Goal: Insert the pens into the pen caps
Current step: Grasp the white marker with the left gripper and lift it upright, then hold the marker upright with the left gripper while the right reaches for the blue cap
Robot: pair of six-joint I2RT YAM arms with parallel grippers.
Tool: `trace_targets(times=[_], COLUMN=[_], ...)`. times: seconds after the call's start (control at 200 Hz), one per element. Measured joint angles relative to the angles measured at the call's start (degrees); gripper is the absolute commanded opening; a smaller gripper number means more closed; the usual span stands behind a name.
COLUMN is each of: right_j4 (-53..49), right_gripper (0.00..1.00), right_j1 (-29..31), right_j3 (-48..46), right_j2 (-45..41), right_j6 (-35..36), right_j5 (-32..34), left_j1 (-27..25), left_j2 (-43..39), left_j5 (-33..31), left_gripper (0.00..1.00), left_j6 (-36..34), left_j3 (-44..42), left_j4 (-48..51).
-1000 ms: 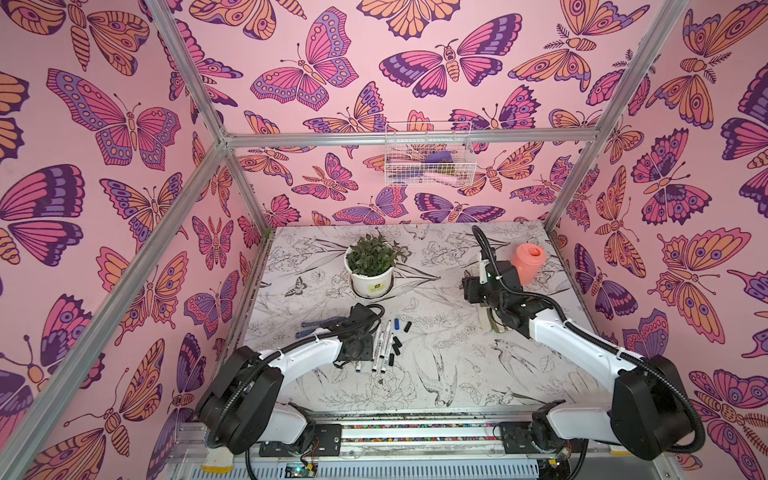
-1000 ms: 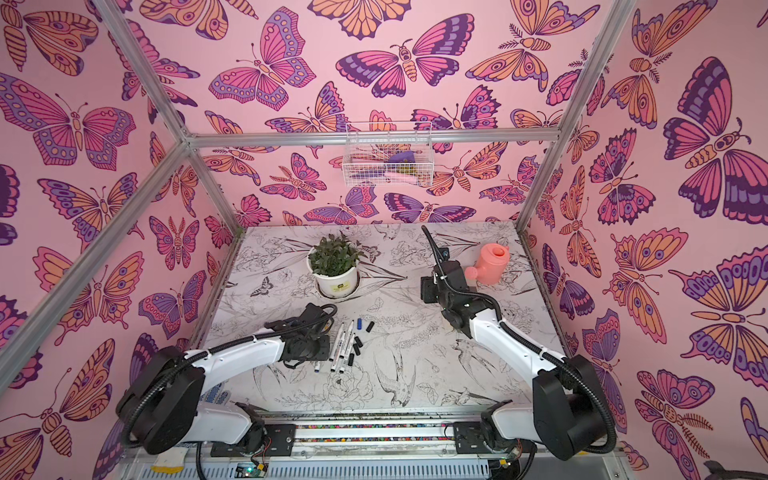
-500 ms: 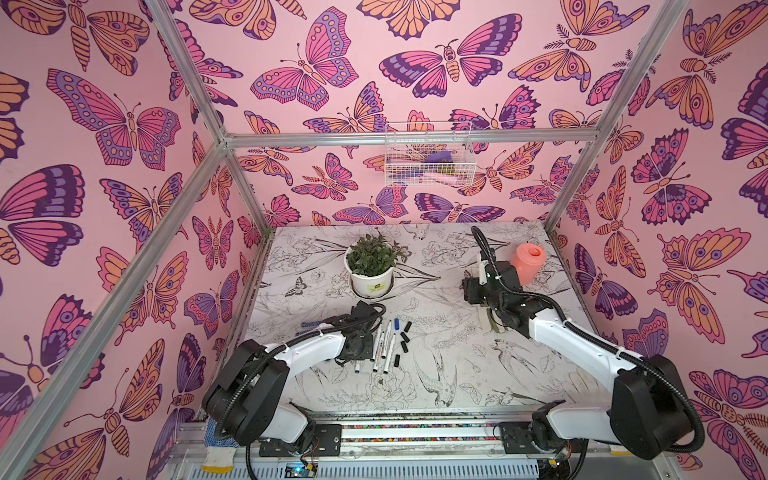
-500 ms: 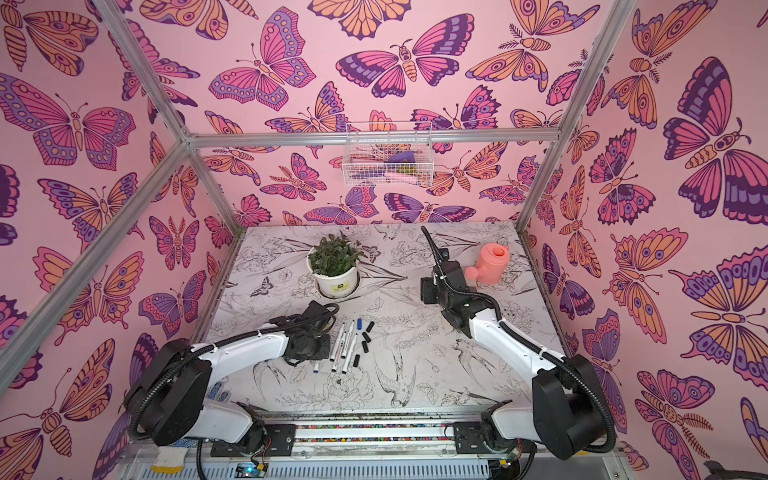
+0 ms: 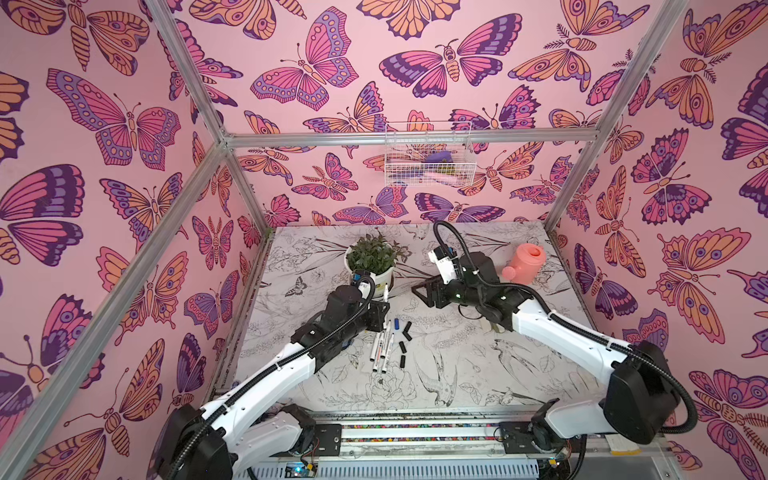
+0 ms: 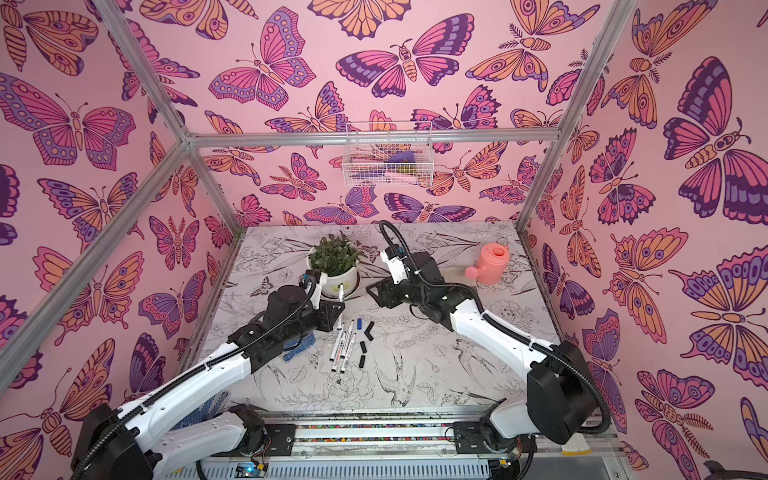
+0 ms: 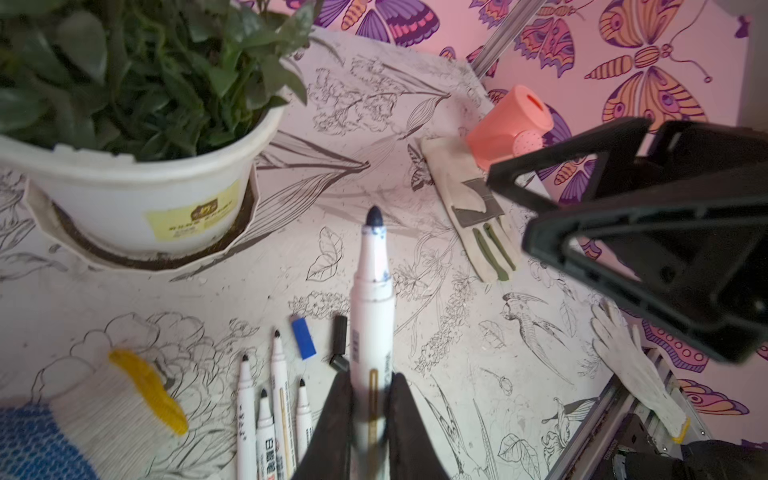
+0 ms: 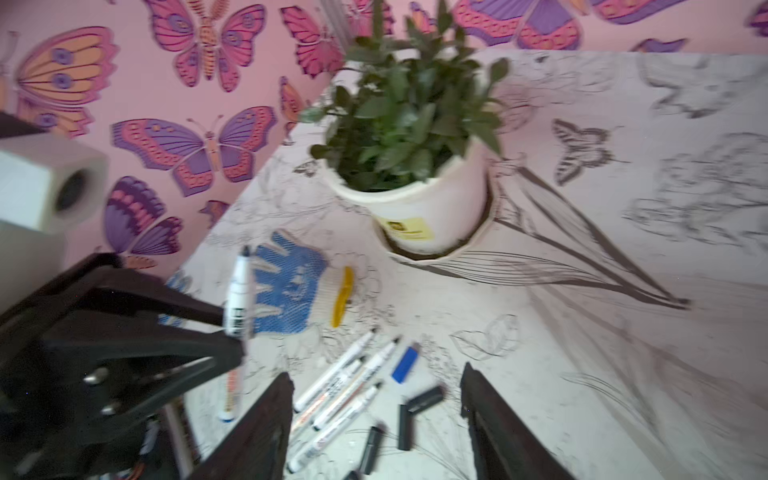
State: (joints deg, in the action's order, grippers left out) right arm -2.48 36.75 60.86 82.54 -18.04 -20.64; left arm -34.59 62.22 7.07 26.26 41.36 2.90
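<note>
Left hand [image 7: 371,380] grips one raised pen [image 7: 372,299]; the open right hand [image 8: 376,374], near the caps [image 8: 424,400], should next grasp one.

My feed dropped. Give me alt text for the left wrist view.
The left gripper is shut on a white pen, its dark uncapped tip pointing away. On the table lie four more pens, a blue cap and black caps, with a potted plant and the open right gripper beyond.

Left arm [image 5: 270,373], right arm [image 5: 561,332]: white links, black joints, corrugated black cables; left hand [image 7: 370,378], right hand [image 5: 422,293] black
</note>
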Motion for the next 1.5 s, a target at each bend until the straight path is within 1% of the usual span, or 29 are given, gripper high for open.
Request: trace_targets(times=[0.08, 0.185, 0.3, 0.426, 0.571, 0.706, 0.786, 0.831, 0.921, 0.981, 0.997, 1.037, 1.057, 1.137, 1.217, 1.322, 1.502], right_j4=[0.1, 0.1, -0.1, -0.2, -0.3, -0.3, -0.3, -0.1, -0.1, -0.2, -0.2, -0.1, -0.1, 0.4, 1.8, 3.1, 3.6], right_gripper=[0.65, 0.64, 0.61, 0.54, 0.41, 0.23, 0.15, 0.11, 0.07, 0.06, 0.06, 0.06, 0.06, 0.06, 0.05, 0.05, 0.04], right_j1=[1.2, 2.1, 2.4, 2.4, 2.4, 2.4, 2.3, 2.3, 2.2, 2.1, 2.1, 1.9, 1.7, 1.3, 0.7, -0.4, -1.1], right_j3=[2.2, 4.8, 6.3, 6.4, 6.4, 6.4, 6.4, 6.4, 6.4, 6.4, 6.4, 6.4, 6.4, 6.4, 6.4, 6.4, 6.4], right_j2=[1.7, 3.7, 4.9, 5.6, 6.1, 6.1, 6.3, 6.4, 6.4, 6.5, 6.5, 6.5, 6.5, 6.5, 6.5, 6.4, 6.2], right_j6=[-0.6, -1.2, -1.5, -1.7, -1.9, -2.6, -2.8, -3.1, -3.2, -3.2, -3.2, -3.3, -3.4, -4.5, -6.2, -7.7, -8.7], right_j5=[-3.8, -6.7, -8.2, -8.6, -8.6, -8.6, -8.5, -8.8, -8.8, -8.7, -8.7, -8.9, -9.0, -10.8, -12.9, -15.0, -16.5], left_j1=[-1.5, -3.5, -4.2, -4.6, -5.3, -5.8, -5.9, -5.9, -5.9, -5.9, -5.9, -5.9, -5.9, -5.9, -5.9, -5.9, -5.9], left_j2=[1.3, 2.8, 4.0, 4.3, 4.3, 4.3, 4.3, 4.5, 5.0, 5.3, 5.4, 5.7, 5.8, 6.3, 6.4, 6.4, 6.4], left_j5=[-0.2, -0.5, -0.9, -1.8, -3.0, -3.7, -3.8, -4.0, -3.9, -3.9, -3.9, -3.8, -3.8, -3.6, -3.6, -3.6, -3.6], left_gripper=[0.0, 0.0, 0.0, 0.0, 0.0, 0.0, 0.0, 0.0, 0.0, 0.11, 0.15, 0.32, 0.37, 0.44, 0.45, 0.44, 0.43], left_j6=[-0.9, -1.9, -2.2, -2.3, -2.5, -2.8, -2.9, -2.9, -2.9, -2.9, -2.9, -2.8, -2.8, -2.5, -2.7, -2.7, -2.9], left_j3=[0.0, 0.0, 0.0, 0.0, 0.1, 0.1, 0.1, 0.1, 0.3, 0.5, 0.6, 0.8, 0.9, 0.9, 0.9, 0.9, 1.0], left_j4=[-2.6, -4.9, -7.0, -8.5, -10.1, -10.8, -10.9, -10.9, -11.0, -11.0, -11.0, -11.1, -11.3, -12.1, -12.3, -12.5, -13.2])
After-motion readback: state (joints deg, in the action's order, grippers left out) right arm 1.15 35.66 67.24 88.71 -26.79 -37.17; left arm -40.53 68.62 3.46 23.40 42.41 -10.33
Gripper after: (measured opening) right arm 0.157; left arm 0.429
